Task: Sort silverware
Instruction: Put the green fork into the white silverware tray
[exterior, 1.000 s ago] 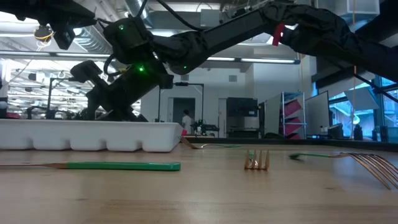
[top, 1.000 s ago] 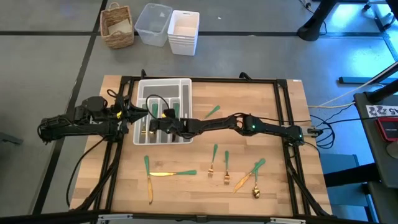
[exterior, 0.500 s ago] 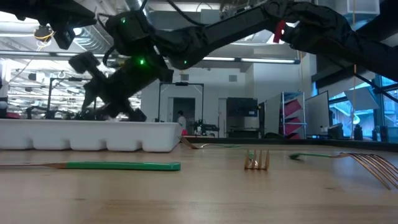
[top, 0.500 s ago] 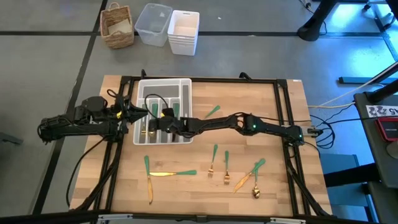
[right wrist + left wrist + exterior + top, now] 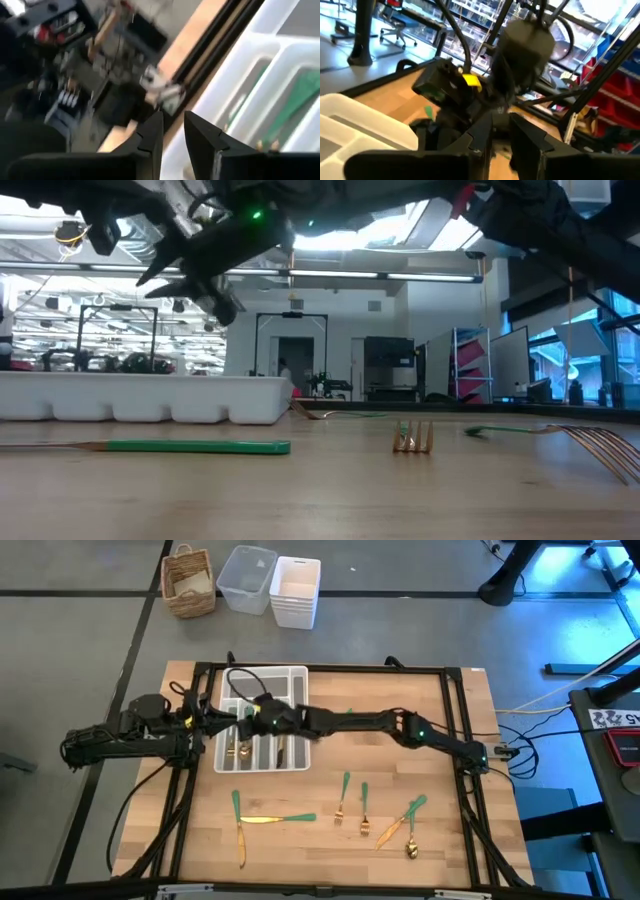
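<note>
The white tray (image 5: 262, 680) stands at the table's far left. In it lie a gold-headed piece (image 5: 240, 750) and a green-handled piece (image 5: 281, 747); green handles (image 5: 300, 92) show in its compartments. My right gripper (image 5: 238, 712) (image 5: 173, 132) hovers above the tray, tipped a little downward, open by a narrow gap with nothing in it. My left gripper (image 5: 218, 721) (image 5: 501, 137) waits level at the tray's left rim, open by a narrow gap, empty. More silverware rests flat on the wood: knives (image 5: 275, 820), forks (image 5: 343, 798) and a spoon (image 5: 412, 845).
A black frame (image 5: 455, 700) runs around the table top. On the floor beyond the far edge stand a wicker basket (image 5: 189, 582), a clear bin (image 5: 246, 578) and a white bin (image 5: 295, 590). In the low view a green-handled knife (image 5: 190, 446) and fork tines (image 5: 412, 442) lie near.
My right gripper has risen out of the tray and gone a little toward the table's far edge, rolling and tipping its wrist as it went. It carries nothing. The silverware in the tray and on the table has stayed where it was.
</note>
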You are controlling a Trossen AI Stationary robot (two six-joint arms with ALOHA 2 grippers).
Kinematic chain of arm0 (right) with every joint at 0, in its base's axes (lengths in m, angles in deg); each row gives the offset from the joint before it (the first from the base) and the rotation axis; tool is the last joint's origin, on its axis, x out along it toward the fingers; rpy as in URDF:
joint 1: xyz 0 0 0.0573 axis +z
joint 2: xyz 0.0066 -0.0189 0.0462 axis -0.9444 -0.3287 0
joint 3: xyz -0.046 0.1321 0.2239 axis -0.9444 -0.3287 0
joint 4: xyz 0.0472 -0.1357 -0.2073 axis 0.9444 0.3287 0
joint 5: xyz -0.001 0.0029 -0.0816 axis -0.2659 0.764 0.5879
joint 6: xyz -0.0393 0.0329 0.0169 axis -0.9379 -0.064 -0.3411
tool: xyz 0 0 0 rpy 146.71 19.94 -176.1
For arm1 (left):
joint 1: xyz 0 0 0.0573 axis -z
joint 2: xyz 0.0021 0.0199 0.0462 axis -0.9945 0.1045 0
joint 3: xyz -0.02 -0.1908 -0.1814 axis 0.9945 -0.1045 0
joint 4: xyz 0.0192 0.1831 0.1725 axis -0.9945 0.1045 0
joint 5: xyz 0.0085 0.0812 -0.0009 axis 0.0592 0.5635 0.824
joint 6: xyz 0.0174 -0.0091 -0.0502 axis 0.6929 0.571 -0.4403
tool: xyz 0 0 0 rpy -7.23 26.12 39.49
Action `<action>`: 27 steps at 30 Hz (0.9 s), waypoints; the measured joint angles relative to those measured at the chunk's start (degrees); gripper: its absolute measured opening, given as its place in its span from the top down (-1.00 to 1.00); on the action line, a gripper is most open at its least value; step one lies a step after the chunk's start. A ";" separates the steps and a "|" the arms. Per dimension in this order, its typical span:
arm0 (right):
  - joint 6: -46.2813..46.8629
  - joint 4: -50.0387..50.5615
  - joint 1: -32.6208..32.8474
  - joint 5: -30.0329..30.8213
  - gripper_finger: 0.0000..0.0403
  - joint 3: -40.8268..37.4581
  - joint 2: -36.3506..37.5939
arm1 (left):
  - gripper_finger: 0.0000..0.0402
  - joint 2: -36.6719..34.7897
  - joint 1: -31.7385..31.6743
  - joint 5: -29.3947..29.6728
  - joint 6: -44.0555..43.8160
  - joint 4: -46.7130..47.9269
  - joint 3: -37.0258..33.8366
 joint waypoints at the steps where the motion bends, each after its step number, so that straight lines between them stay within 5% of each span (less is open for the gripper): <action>1: -0.51 1.93 -0.59 -2.53 0.60 -0.02 1.10 | 0.72 0.01 0.00 0.01 -0.98 -0.34 -0.04; 7: -5.89 16.73 -3.68 -7.06 0.60 0.12 8.29 | 0.72 0.06 0.00 0.04 -0.92 -3.31 -0.15; 17: -17.81 40.77 -4.87 2.95 0.60 0.07 21.44 | 0.72 2.64 0.00 6.95 -0.20 -6.87 -0.57; 20: -20.26 46.89 -4.74 5.24 0.60 -0.02 25.00 | 0.72 6.91 -0.04 11.54 -0.18 -12.66 -1.77; 27: -27.24 58.43 -4.51 10.11 0.60 0.04 33.36 | 0.72 24.98 -0.13 11.85 1.30 -26.87 -2.39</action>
